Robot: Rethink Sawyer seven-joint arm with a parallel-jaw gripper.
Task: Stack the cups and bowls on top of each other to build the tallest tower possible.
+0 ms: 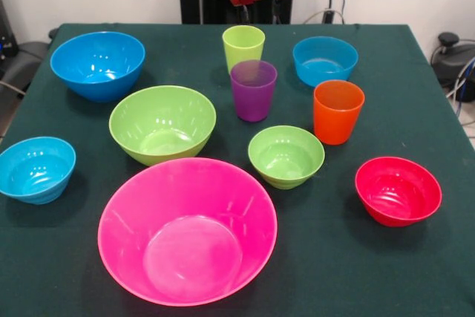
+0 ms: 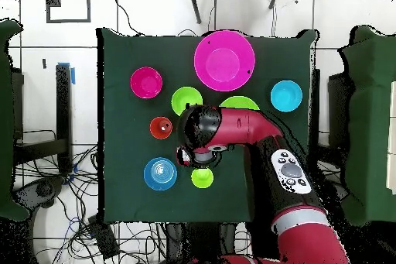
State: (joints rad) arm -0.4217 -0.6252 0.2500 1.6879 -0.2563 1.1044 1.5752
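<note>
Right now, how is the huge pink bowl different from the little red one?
The pink bowl is far wider than the red bowl, the widest dish on the table. The pink bowl sits at the near edge in the front view, toward the middle; the red bowl sits off to the right side. Both stand upright, look empty and glossy, with nothing stacked in them.

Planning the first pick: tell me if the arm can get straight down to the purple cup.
Probably yes. The purple cup stands upright, apart from the lime cup and orange cup, nothing but the gripper over it. The arm hangs above that area.
</note>
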